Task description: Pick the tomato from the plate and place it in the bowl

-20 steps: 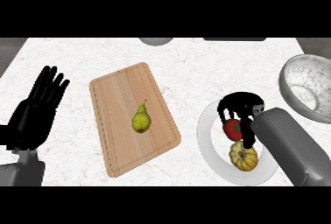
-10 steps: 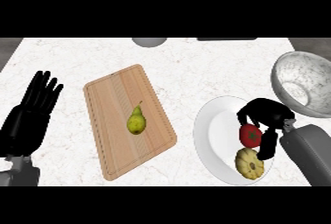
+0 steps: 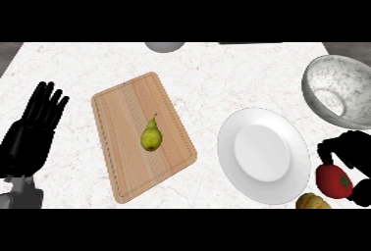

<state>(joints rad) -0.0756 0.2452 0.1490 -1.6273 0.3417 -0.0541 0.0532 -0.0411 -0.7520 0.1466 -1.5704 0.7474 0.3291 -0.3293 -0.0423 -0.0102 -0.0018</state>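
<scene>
At the left edge, the left hand (image 3: 33,135) is held open, fingers straight and raised, resting out of the way. A pear (image 3: 150,138) is laid on the board (image 3: 123,166). The plate (image 3: 261,147) is shown bare in its middle. The tomato (image 3: 334,179) is clasped by the right hand (image 3: 355,147), fingers curled round it, just past the plate's right rim and short of the bowl (image 3: 340,88), its judged destination.

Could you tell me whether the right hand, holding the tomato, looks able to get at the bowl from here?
Probably yes. The right hand, curled round the tomato, sits right of the plate and nearer the robot than the bowl, with only bare counter between them.
</scene>
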